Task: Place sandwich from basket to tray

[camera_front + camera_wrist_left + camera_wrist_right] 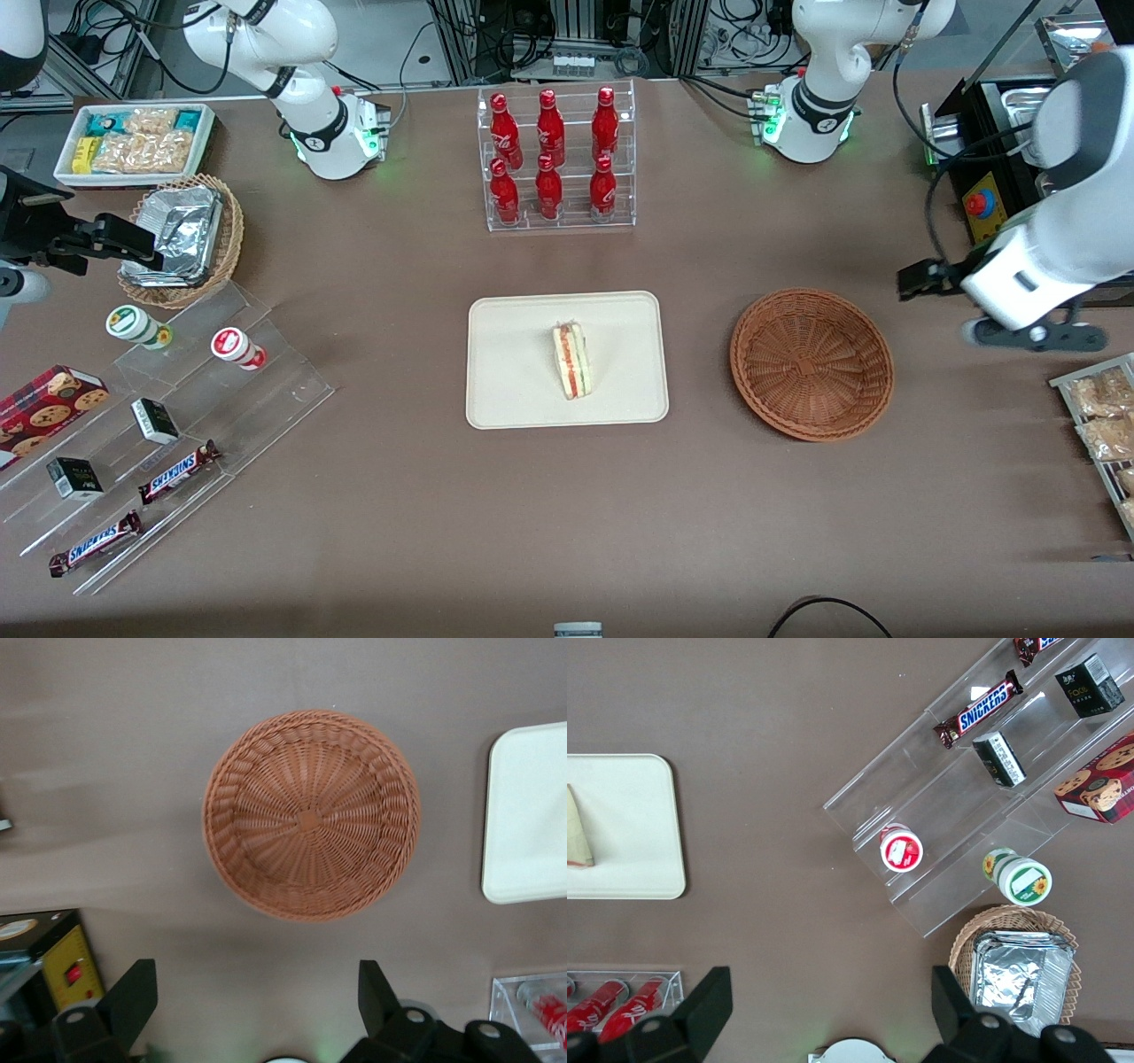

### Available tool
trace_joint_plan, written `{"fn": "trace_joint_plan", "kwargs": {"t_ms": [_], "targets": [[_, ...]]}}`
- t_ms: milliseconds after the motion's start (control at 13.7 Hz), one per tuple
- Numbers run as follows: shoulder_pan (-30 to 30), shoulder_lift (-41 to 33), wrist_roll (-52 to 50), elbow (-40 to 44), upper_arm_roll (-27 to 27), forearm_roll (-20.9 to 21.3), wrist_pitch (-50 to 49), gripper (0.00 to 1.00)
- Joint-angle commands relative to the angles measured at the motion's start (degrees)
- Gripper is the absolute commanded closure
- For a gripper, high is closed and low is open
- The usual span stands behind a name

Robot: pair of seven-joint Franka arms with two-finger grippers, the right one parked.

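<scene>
The sandwich [574,359] stands on its side in the middle of the cream tray [514,354], with its red and green filling edge showing. Beside the tray, toward the working arm's end of the table, sits the reddish-brown woven basket [811,363], and nothing is in it [310,815]. My gripper [921,279] hovers above the table just outside the basket's rim, farther toward the working arm's end. It [255,979] is open, with only bare table between its fingers. A corner of the tray [527,815] shows in the left wrist view.
A clear rack of red bottles [556,159] stands farther from the front camera than the tray. A black box with a red button [983,204] and a rack of snack bags [1103,425] flank my arm. Acrylic steps with snacks [177,399] lie toward the parked arm's end.
</scene>
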Motion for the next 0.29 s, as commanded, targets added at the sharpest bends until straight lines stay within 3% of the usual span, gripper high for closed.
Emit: {"fn": "trace_joint_plan", "kwargs": {"t_ms": [0, 220], "targets": [[3.0, -0.1, 2.9, 5.1, -0.6, 0.6, -4.5, 0.00], [6.7, -1.3, 2.8, 5.5, -0.7, -0.1, -4.4, 0.00]]}}
